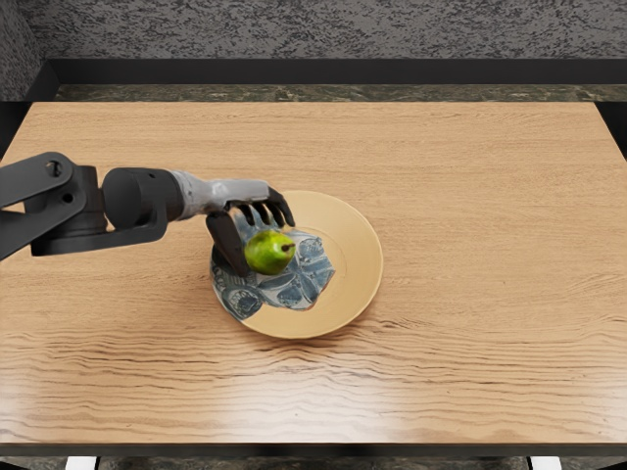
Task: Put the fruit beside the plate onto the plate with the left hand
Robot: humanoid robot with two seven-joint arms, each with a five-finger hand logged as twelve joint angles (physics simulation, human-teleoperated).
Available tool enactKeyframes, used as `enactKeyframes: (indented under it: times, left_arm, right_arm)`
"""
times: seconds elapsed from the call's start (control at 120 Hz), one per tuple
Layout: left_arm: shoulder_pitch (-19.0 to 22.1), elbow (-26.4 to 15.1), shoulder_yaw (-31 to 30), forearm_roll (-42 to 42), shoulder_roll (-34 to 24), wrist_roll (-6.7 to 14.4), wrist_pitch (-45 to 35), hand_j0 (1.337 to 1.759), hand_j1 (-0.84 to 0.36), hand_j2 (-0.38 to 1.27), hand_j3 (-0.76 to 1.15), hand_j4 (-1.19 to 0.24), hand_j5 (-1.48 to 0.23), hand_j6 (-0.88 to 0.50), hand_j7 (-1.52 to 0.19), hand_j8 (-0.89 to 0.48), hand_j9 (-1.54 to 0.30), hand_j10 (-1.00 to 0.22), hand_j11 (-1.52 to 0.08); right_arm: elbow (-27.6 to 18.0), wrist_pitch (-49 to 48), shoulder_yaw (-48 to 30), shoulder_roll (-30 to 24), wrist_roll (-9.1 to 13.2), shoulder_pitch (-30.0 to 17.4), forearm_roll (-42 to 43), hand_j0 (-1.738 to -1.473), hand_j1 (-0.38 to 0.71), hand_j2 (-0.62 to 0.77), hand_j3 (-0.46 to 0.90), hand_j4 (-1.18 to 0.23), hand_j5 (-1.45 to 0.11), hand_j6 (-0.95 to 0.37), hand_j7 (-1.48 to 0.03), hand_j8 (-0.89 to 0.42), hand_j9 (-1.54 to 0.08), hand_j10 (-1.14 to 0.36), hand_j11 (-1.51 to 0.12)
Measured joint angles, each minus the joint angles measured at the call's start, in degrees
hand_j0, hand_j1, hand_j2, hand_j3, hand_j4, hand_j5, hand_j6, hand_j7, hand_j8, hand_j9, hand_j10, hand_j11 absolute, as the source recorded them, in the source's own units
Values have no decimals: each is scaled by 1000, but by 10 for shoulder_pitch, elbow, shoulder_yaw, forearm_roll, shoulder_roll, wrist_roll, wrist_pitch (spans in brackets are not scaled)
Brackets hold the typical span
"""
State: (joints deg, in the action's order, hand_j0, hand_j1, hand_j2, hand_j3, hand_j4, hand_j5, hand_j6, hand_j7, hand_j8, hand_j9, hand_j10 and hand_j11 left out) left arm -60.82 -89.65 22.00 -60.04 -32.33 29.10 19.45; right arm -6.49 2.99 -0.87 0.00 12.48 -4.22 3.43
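A green pear [268, 252] is over the patterned middle of the tan plate [355, 257]. My left hand [247, 235] reaches in from the left and is curled around the pear. The dark thumb lies along the pear's left side and the fingers [266, 214] arch over its far side. The pear's top and right side show plainly, with the stem pointing right. I cannot tell whether the pear touches the plate or hangs just above it. The right arm is out of view.
The plate lies near the middle of a wooden table [470, 166]. A dark ledge and a stone wall [323, 34] run along the table's far edge. My left forearm [137, 201] crosses the table's left side.
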Motion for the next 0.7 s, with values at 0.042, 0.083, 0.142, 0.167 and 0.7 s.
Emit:
enactKeyframes:
  times: [0.042, 0.083, 0.142, 0.167, 0.7]
  left_arm:
    - [0, 0, 1, 9, -1, 0, 0, 1657, -12, 117, 0, -297, -406, -244, -404, -241, -403, -301, -403]
    - [0, 0, 2, 16, -3, 0, 1, 1657, 38, 99, 0, -257, -350, -214, -348, -211, -347, -260, -348]
    - [0, 0, 3, 22, -3, 1, 2, 1657, 98, 77, 0, -208, -281, -176, -280, -173, -279, -210, -280]
    - [0, 0, 4, 27, -6, 1, 3, 1657, 124, 69, 0, -186, -252, -158, -251, -156, -250, -188, -251]
    - [-1, 10, 41, 238, -149, 1, 120, 1658, 312, 9, 0, -34, -42, -32, -41, -32, -41, -33, -41]
  right_arm:
    - [0, 0, 0, 0, 0, 0, 0, -1658, -349, 0, 0, 0, 0, -1, 0, 0, 0, 0, 0]
    - [0, 0, 0, 0, 0, 0, 0, -1658, -349, 0, 0, 0, 0, -1, 0, 0, 0, 0, 0]
    - [0, 0, 0, 0, 0, 0, 0, -1658, -349, 0, 0, 0, 0, -1, 0, 0, 0, 0, 0]
    - [0, 0, 0, 0, 0, 0, 0, -1658, -349, 0, 0, 0, 0, -1, 0, 0, 0, 0, 0]
    - [0, 0, 0, 0, 0, 0, 0, -1658, -349, 0, 0, 0, 0, -1, 0, -1, 0, 0, 0]
